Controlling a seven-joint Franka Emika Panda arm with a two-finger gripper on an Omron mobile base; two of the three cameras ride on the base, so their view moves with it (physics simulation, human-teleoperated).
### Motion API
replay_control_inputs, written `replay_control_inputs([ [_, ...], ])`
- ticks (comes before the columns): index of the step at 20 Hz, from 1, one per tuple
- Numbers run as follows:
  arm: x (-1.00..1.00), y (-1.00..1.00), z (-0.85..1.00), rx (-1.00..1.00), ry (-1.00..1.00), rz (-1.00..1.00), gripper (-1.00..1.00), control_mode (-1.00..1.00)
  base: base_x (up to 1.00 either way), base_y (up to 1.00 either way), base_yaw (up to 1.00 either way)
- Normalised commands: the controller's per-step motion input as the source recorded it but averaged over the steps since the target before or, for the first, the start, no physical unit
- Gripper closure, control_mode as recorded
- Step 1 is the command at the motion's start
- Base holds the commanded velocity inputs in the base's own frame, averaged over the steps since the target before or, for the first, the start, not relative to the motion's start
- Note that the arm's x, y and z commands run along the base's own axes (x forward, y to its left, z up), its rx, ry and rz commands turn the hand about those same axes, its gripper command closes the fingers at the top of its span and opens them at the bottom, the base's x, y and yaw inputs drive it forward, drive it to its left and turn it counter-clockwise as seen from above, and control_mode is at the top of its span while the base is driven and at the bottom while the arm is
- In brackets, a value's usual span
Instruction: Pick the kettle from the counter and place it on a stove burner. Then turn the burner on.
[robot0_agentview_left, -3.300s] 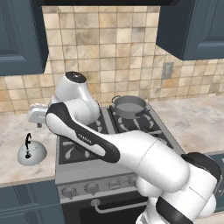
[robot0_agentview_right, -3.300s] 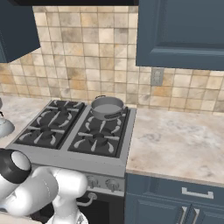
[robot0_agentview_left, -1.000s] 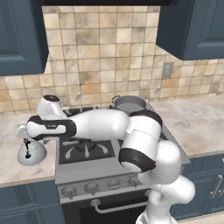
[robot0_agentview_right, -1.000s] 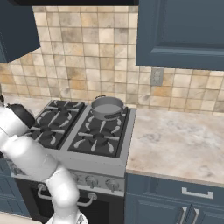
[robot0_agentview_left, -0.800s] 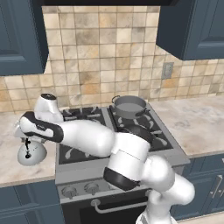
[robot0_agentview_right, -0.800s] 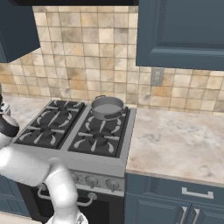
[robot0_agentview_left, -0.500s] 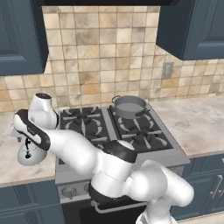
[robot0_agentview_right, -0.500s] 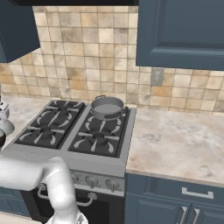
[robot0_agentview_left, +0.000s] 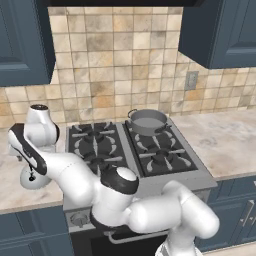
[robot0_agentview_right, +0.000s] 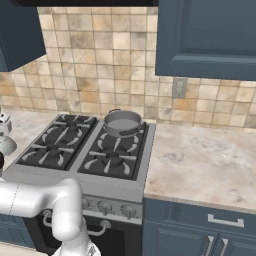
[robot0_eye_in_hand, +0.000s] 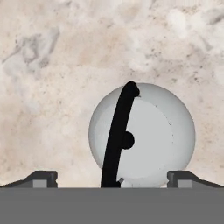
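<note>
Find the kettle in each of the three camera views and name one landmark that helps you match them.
Left base view: kettle at the far left, on the counter beside the stove.
Right base view: kettle cut by the left edge, left of the stove.
Hand view: kettle lower centre, seen from above.
Shared landmark: the beige marbled counter beneath it.

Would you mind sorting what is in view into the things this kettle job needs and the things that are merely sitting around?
Needed for the job:
- kettle, on the counter left of the stove
- front-left stove burner, bare
- gripper, open, above the kettle

Merely sitting around:
- grey pot on the back-right burner
- wall outlet
- the other burners
</note>
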Motion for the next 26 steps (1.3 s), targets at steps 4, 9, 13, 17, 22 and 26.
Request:
replay_control_inputs([
  [4,0.16,0.00,-0.20,-0.05,0.00,0.00,-1.00,-1.00,0.00,0.00,0.00],
  [9,0.06,0.04,-0.28,-0.01,0.02,0.00,-1.00,-1.00,0.00,0.00,0.00],
  [13,0.00,0.04,-0.40,-0.01,0.02,0.00,-1.00,-1.00,0.00,0.00,0.00],
  [17,0.00,0.04,-0.19,0.00,0.01,0.00,1.00,-1.00,0.00,0.00,0.00],
  [22,0.00,0.00,0.00,0.00,0.00,0.00,1.00,-1.00,0.00,0.00,0.00],
  [26,0.00,0.00,0.04,0.00,-0.04,0.00,1.00,-1.00,0.00,0.00,0.00],
])
